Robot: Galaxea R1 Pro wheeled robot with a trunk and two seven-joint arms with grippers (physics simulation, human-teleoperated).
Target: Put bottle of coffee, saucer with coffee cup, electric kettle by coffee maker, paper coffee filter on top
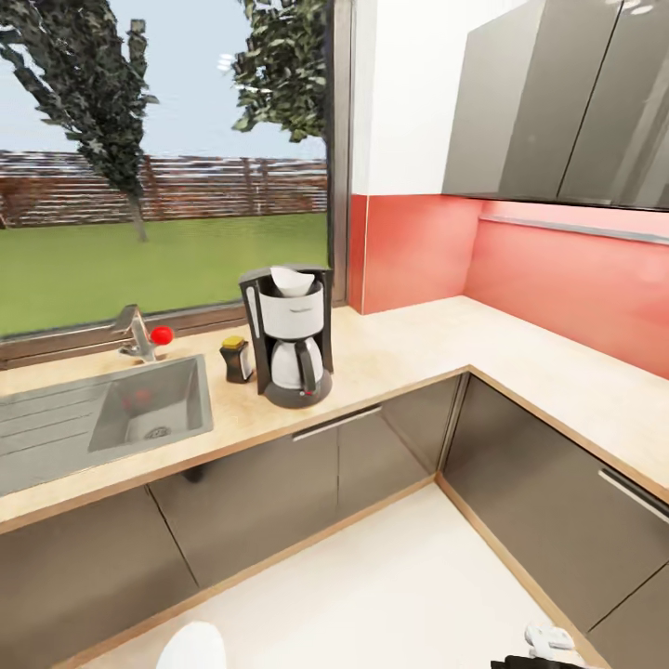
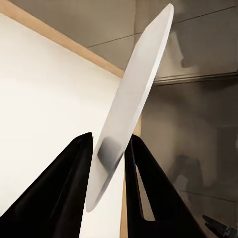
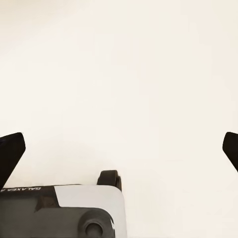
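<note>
Saucer (image 2: 130,99) clamped in left gripper (image 2: 110,153) | right gripper (image 3: 119,148) apart, seemingly empty

A black-and-white drip coffee maker (image 1: 290,336) with a glass carafe stands upright on the beige worktop (image 1: 409,348) beside the window, a white paper coffee filter (image 1: 293,279) sitting in its top. A small dark coffee bottle with a yellow lid (image 1: 235,359) stands just beside it, toward the sink. A thin white round saucer (image 2: 130,101) is pinched edge-on between black fingers (image 2: 64,193).
</note>
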